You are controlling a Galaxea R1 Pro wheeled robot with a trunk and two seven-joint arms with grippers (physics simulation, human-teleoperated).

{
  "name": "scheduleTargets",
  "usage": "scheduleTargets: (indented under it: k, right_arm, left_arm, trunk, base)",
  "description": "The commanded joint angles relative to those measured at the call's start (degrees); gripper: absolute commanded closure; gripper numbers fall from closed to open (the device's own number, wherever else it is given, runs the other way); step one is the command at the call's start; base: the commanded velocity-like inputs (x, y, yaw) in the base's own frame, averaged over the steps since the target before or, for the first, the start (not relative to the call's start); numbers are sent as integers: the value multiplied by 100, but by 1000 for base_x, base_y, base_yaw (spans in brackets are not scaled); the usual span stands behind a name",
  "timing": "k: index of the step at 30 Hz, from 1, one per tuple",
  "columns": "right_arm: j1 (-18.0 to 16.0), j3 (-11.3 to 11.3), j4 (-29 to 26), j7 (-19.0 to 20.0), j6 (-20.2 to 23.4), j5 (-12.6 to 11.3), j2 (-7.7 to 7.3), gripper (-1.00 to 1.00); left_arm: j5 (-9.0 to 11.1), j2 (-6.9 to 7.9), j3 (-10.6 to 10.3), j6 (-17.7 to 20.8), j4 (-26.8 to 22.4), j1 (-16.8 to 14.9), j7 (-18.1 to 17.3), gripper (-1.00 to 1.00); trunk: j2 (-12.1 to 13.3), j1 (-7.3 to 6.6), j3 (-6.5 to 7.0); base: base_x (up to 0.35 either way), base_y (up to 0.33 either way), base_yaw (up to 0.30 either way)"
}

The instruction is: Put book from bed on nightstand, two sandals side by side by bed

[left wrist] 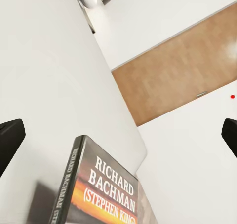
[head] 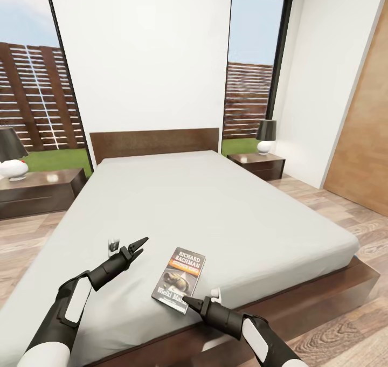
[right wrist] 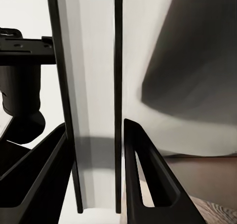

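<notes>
Right gripper [head: 188, 301], bottom centre of the head view: tips sit at the near edge of the book [head: 180, 278]. In the right wrist view the two black hollow-framed fingers [right wrist: 148, 179] stand one each side of the book's thin edge, close against it; looks clamped on the book, contact on the far side partly shadowed. Left gripper [head: 139, 247], lower left: jaws clearly apart, holding nothing, poised over the mattress just left of the book. In the left wrist view its dark fingertips [left wrist: 10, 140] sit at the frame's opposite edges, with the cover between them.

Book: thin glossy paperback, white "Richard Bachman" lettering, orange band, held above the bed [head: 215, 205] near its foot edge. Mattress is matte pale grey, smooth; platform base and flat headboard dark-brown wood.

Further back: one glossy dark-brown nightstand [head: 37, 192] mid-left, a second nightstand [head: 258, 165] mid-right, each carrying a dark-shaded lamp. Wood-plank floor, white walls, black-framed windows, slatted fence outside.
</notes>
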Motion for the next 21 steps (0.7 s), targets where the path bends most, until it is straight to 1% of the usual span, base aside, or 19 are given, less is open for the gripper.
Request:
scheduleTargets:
  k: [1,21]
  right_arm:
    - [-3,19,0,-15,48,-53,-3,100]
    - [-3,19,-21,-6,48,-52,-3,100]
  left_arm:
    - [18,0,8,35,1,-3,-8,-100]
    - [16,0,5,35,1,-3,-8,-100]
  trunk:
    - [39,-24,13]
    - [841,-463,372]
  base:
    - [0,0,0]
    - [0,0,0]
